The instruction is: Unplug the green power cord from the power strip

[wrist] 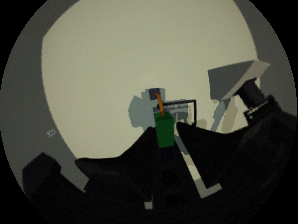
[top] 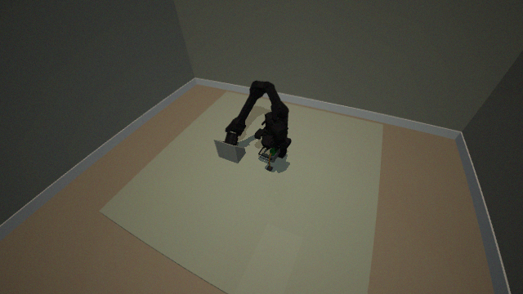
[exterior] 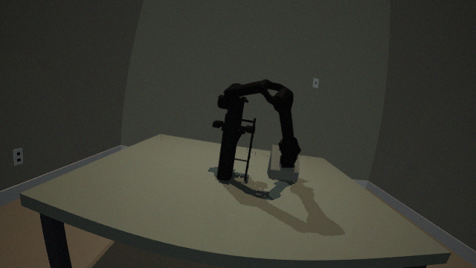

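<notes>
Room: dim grey walls, brown floor, pale baseboard.
Top view, table (top: pixel 310 212): pale greenish top filling the middle of the floor.
Top view, arm (top: pixel 261 106): black, arched from a grey base block (top: pixel 229 151) on the left, up and over, then down at the right.
Top view, gripper (top: pixel 270 148): low over a small dark frame, fingers too dark to separate.
Top view, green plug (top: pixel 272 151): a small green patch just under the dark wrist, with a thin orange line running to a dark bit on the near side.
Exterior view, arm (exterior: pixel 260 89): rises from the base block (exterior: pixel 282 172) on the right, bends over, ends in the gripper on the left; the black power strip stands upright beside a thin ladder-like rack (exterior: pixel 250 149).
Exterior view, plug: not seen.
Wrist view, gripper (wrist: pixel 168 141): two dark fingers partly apart, the green plug (wrist: pixel 162 129) standing between their tips.
Wrist view, contact: cannot tell whether the fingers press the plug.
Wrist view, power strip (wrist: pixel 181 111): long black body running down from the plug between the fingers.
Wrist view, base block (wrist: pixel 229 79): grey, at the far right.
</notes>
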You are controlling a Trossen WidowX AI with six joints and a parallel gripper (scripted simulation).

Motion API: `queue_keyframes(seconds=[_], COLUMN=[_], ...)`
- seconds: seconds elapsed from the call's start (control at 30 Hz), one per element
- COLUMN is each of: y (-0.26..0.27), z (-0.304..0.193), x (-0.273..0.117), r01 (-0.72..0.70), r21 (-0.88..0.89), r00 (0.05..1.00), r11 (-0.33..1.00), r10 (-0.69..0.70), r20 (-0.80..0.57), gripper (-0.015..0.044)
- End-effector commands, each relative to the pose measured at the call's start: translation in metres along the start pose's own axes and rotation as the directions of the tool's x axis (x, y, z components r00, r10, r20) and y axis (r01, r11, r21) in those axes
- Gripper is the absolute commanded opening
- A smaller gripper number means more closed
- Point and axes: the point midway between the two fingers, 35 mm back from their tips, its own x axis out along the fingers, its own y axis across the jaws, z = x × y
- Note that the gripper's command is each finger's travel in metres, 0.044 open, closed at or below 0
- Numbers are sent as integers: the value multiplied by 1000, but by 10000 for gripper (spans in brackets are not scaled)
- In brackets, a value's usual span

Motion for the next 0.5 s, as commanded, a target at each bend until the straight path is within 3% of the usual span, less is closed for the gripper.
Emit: queue_keyframes(seconds=[0.0,0.47], y=[-1,-1], z=[-3,-3], x=[2,13], r01=[3,3], r21=[9,9], r00=[1000,1000], r11=[1000,1000], r10=[-3,-3], r20=[-7,-7], gripper=[160,160])
